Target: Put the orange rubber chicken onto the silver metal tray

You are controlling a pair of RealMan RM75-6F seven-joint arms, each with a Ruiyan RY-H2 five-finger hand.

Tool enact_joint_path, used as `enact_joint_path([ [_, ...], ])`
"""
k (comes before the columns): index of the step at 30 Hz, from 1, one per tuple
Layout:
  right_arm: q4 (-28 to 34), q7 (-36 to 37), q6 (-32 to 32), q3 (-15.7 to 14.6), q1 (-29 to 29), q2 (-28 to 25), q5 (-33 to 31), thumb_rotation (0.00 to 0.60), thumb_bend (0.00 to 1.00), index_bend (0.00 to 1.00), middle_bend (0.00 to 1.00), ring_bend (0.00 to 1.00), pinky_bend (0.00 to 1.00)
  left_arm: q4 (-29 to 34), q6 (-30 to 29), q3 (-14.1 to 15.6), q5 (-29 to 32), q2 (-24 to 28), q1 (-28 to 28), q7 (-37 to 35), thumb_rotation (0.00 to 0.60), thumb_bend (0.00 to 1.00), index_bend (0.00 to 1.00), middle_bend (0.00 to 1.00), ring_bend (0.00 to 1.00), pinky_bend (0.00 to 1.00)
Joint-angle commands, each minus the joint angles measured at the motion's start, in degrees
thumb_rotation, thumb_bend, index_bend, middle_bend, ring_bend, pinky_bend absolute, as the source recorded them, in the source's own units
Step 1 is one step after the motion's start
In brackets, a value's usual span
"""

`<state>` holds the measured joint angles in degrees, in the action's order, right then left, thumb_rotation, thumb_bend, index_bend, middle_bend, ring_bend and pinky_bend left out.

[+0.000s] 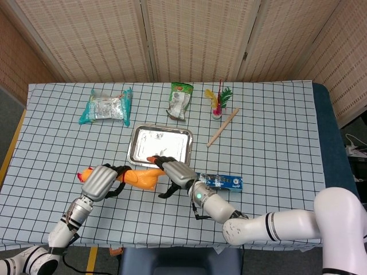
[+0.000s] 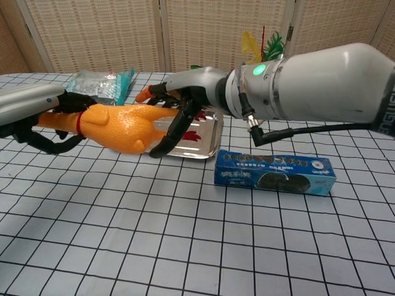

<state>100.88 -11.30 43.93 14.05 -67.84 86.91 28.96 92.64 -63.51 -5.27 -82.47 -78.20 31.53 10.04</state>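
The orange rubber chicken (image 1: pixel 141 177) hangs just above the table, in front of the silver metal tray (image 1: pixel 156 143). My left hand (image 1: pixel 101 181) grips its neck end, seen in the chest view as the left hand (image 2: pixel 38 118) around the chicken (image 2: pixel 117 126). Its red feet point toward the tray (image 2: pixel 216 134). My right hand (image 1: pixel 171 172) has its fingers spread over the chicken's leg end, right hand (image 2: pixel 179 106) with the thumb low beside the body. It does not hold anything.
A blue cookie box (image 1: pixel 221 181) lies right of the chicken, close to my right forearm. Behind the tray are a silver snack bag (image 1: pixel 106 107), a green packet (image 1: pixel 180 100), a feather shuttlecock (image 1: pixel 217 104) and a wooden stick (image 1: pixel 222 127).
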Motion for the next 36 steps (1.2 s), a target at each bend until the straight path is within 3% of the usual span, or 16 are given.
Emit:
enact_joint_path([
  [1,-0.42,0.26,-0.64,0.11,-0.47,0.49,-0.14,0.600,0.13,0.20,0.23,0.24,0.41,0.00,0.01,0.09,-0.01,-0.11,0.05,0.06,0.600,0.81,0.80,0.76,0.57,0.49],
  [4,-0.75,0.04,0.56,0.02,-0.49,1.46,1.12,0.600,0.15,0.41,0.37,0.41,0.63,0.24,-0.05,0.18,-0.07,-0.19,0.14,0.30,0.600,0.81,0.80,0.76,0.57,0.49],
  [8,-1.00,-1.95,3.87,-0.85,-0.51,2.67,2.26,0.600,0.25,0.74,0.59,0.65,0.91,0.72,-0.17,0.32,-0.01,-0.09,0.14,0.80,0.600,0.81,0.80,0.76,0.57,0.49],
  [12,-1.08,-3.63,9.50,-0.57,0.08,4.71,3.17,0.600,0.35,0.96,0.74,0.82,1.00,1.29,-0.20,0.54,0.07,0.06,0.10,1.30,0.600,0.81,0.80,0.76,0.57,0.49],
  [17,-0.45,-5.89,12.32,-0.58,0.67,5.52,3.73,0.600,0.42,1.00,0.81,0.89,1.00,1.84,-0.47,0.59,0.31,0.30,-0.01,1.90,0.600,0.81,0.80,0.76,0.57,0.49],
  [26,0.46,-7.43,12.98,-0.27,1.50,5.65,3.84,0.600,0.43,1.00,0.81,0.89,1.00,2.11,-0.78,0.96,0.40,0.28,-0.31,2.13,0.600,0.81,0.80,0.76,0.57,0.49],
  [27,0.61,-7.59,12.87,-0.21,1.57,5.55,3.78,0.600,0.43,0.99,0.81,0.87,1.00,2.11,-0.82,1.00,0.44,0.28,-0.36,2.17,0.600,0.81,0.80,0.76,0.57,0.49],
  [28,0.93,-7.59,12.69,-0.04,1.73,5.35,3.54,0.600,0.42,0.90,0.76,0.78,0.94,2.13,-0.84,0.96,0.57,0.34,-0.38,2.12,0.600,0.81,0.80,0.76,0.57,0.49],
  [30,2.78,-7.09,7.84,-0.80,1.90,2.34,2.49,0.600,0.35,0.52,0.49,0.45,0.62,2.02,-0.65,0.60,1.16,0.69,-0.30,1.90,0.600,0.81,0.80,0.76,0.57,0.49],
  [31,3.05,-6.65,5.24,-0.74,1.75,0.65,1.85,0.600,0.30,0.26,0.29,0.24,0.39,2.05,-0.47,0.55,1.34,0.87,-0.23,1.81,0.600,0.81,0.80,0.76,0.57,0.49],
  [32,3.09,-6.19,3.66,-0.63,1.69,-0.31,1.60,0.600,0.27,0.09,0.13,0.09,0.21,2.08,-0.33,0.52,1.45,1.00,-0.18,1.78,0.600,0.81,0.80,0.76,0.57,0.49],
  [34,3.20,-4.32,0.96,0.05,1.96,-1.87,1.82,0.600,0.22,0.00,0.01,0.00,0.03,2.10,-0.06,0.57,1.63,1.23,-0.11,1.78,0.600,0.80,0.80,0.76,0.57,0.49],
  [36,3.33,-2.66,-0.78,0.59,2.35,-2.94,2.48,0.600,0.17,0.00,0.00,0.00,0.00,2.07,0.09,0.52,1.86,1.37,-0.07,1.74,0.600,0.81,0.80,0.76,0.57,0.49],
])
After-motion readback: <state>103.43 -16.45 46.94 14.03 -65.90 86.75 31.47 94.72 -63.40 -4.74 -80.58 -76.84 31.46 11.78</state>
